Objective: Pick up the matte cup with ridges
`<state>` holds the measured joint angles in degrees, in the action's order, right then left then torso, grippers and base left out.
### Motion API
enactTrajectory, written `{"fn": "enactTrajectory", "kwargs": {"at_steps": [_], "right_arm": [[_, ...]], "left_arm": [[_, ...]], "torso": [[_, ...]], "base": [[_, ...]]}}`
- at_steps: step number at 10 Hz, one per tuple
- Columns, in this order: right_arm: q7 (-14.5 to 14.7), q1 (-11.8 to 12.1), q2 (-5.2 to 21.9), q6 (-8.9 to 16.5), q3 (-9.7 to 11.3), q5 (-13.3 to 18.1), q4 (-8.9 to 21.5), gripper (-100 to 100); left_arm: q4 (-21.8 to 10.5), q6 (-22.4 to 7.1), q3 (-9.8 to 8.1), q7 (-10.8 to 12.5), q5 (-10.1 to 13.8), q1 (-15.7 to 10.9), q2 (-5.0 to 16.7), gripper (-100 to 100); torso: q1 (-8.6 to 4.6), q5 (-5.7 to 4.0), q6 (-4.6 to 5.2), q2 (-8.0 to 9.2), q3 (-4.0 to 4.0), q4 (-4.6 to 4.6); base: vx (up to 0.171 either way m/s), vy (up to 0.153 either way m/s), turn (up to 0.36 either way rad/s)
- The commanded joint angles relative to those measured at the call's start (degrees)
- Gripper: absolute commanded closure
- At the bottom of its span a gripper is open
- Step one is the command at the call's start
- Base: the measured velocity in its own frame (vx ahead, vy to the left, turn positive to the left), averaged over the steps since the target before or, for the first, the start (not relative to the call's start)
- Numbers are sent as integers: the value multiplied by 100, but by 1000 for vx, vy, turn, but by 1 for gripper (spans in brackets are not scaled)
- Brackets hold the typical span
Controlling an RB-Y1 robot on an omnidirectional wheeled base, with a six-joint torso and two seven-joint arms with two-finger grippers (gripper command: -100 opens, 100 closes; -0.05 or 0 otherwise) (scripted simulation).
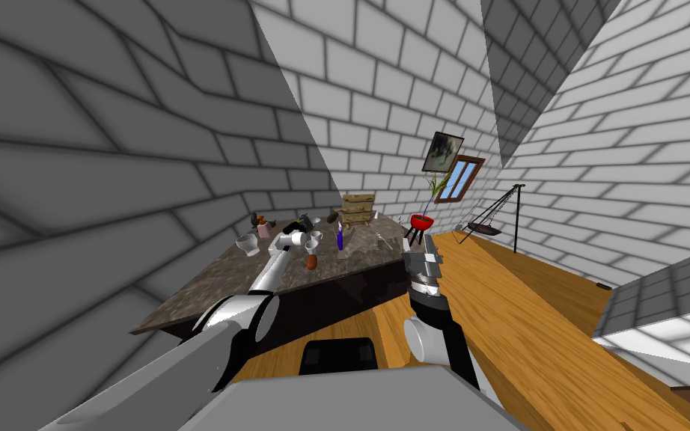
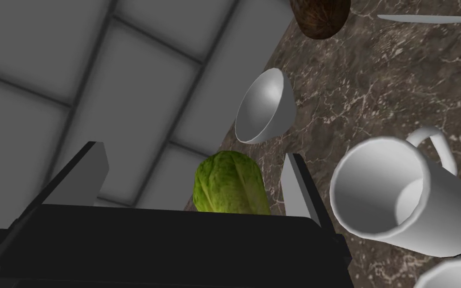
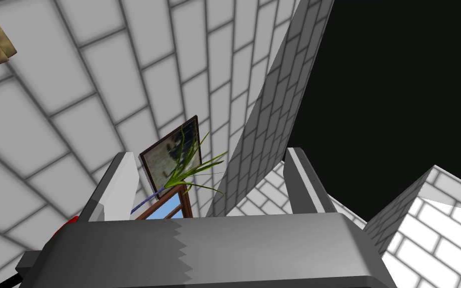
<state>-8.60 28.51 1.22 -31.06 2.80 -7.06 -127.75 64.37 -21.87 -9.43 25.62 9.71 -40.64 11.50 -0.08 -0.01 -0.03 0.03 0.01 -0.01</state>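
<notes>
On the marble table (image 1: 209, 288), a white cup (image 1: 247, 245) that looks ribbed stands near the left edge. My left gripper (image 1: 298, 227) is to its right and farther back, among other white cups. In the left wrist view my left gripper (image 2: 192, 155) is open, and a green lettuce head (image 2: 232, 186) lies on the table between its fingers, untouched. A white bowl (image 2: 264, 107) lies just beyond the lettuce. A smooth white mug with a handle (image 2: 399, 195) sits beside one finger. My right gripper (image 1: 428, 247) hangs open off the table's right end, holding nothing (image 3: 209, 155).
Around the left gripper stand a brown pot (image 1: 311, 262), a purple bottle (image 1: 340, 238) and a wooden crate (image 1: 357, 208) at the back. A brown object (image 2: 319, 17) and a knife (image 2: 434, 19) lie farther along the tabletop. A red bowl on a stool (image 1: 421, 221) stands beyond the table's right end.
</notes>
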Motion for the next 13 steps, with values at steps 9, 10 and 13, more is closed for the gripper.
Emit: {"fn": "enactTrajectory", "kwargs": {"at_steps": [9, 10, 13], "right_arm": [[0, 0, 0, 0, 0, 0, 0, 0], [0, 0, 0, 0, 0, 0, 0, 0], [0, 0, 0, 0, 0, 0, 0, 0]], "left_arm": [[-1574, -1278, -20, 447, 422, -1278, 23, -100], [-1671, -1305, -20, 447, 422, -1278, 23, -100], [-2008, -1551, -12, 529, 525, -1516, 26, -100]], "torso": [[3, 1, 0, 0, 0, -1], [0, 0, 0, 1, 1, 0], [1, 0, 0, 3, 2, 0]], "base": [[-8, -14, 38], [-13, -19, 39], [-11, -13, 34]]}}
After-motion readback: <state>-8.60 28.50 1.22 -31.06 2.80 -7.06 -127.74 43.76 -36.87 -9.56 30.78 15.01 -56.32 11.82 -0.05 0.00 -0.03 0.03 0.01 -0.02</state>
